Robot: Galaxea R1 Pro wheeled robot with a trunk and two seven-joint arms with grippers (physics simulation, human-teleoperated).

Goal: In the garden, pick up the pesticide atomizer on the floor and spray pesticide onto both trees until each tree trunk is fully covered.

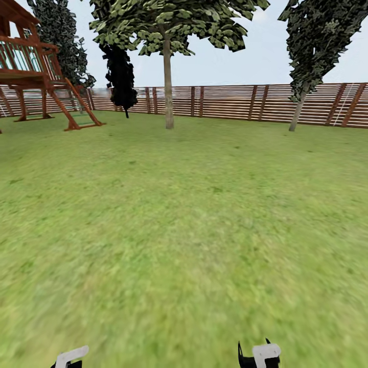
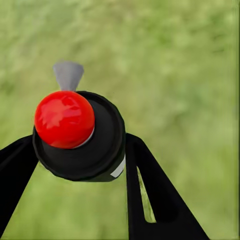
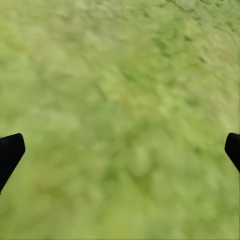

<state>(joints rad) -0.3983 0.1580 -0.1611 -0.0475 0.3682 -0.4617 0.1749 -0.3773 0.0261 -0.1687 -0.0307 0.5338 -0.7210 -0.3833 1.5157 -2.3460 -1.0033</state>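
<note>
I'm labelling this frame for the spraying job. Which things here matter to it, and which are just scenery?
Matter:
- pesticide atomizer, held in the left gripper
- straight-trunked tree
- grass floor

Scenery:
- wooden play tower
- slat fence
- black cypress
- right gripper, open, over grass

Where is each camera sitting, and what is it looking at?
Head view: on the robot's head, looking forward and down across the grass to a tree trunk and fence; both arms' tips peek in below.
Left wrist view: on the left arm, looking along black fingers clamped on the atomizer.
Right wrist view: on the right arm, looking down between spread fingers.
All three views show the grass.
</note>
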